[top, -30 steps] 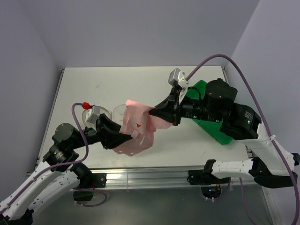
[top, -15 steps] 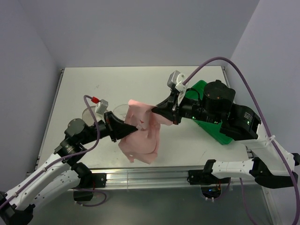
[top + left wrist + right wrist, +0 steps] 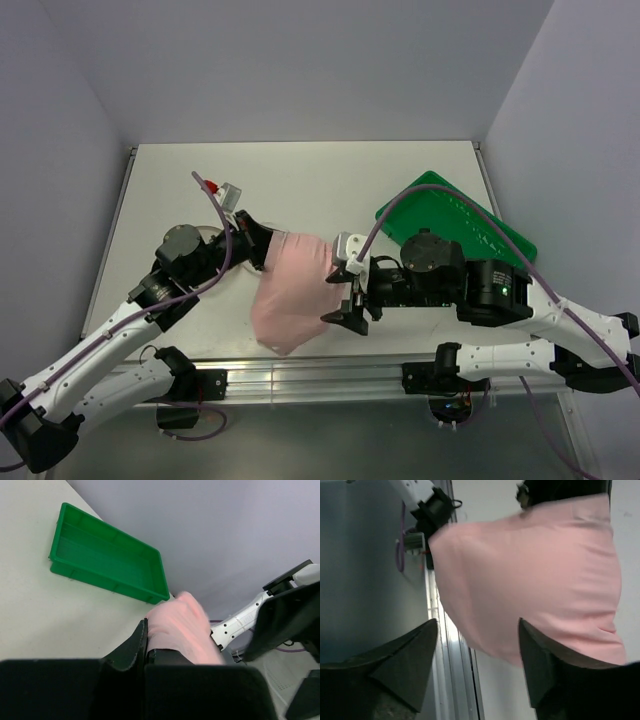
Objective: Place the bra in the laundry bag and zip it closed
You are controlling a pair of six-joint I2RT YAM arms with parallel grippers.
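Bra [image 3: 285, 300] over near-middle of table [image 3: 300, 180]. Left gripper [image 3: 262, 240] at its far-left corner, right gripper [image 3: 336, 298] just right of it. Tray [image 3: 455, 215] right side, behind right arm.

Referencing the bra [image 3: 290, 295]: seeing left gripper [image 3: 268, 245] clamping its upper-left corner, right gripper [image 3: 343, 295] gaping just right of it, green tray [image 3: 470, 215] sitting further right, well apart. Finding open table [image 3: 330, 180] beyond it for passing, left arm [image 3: 180, 250] crowding its left side.
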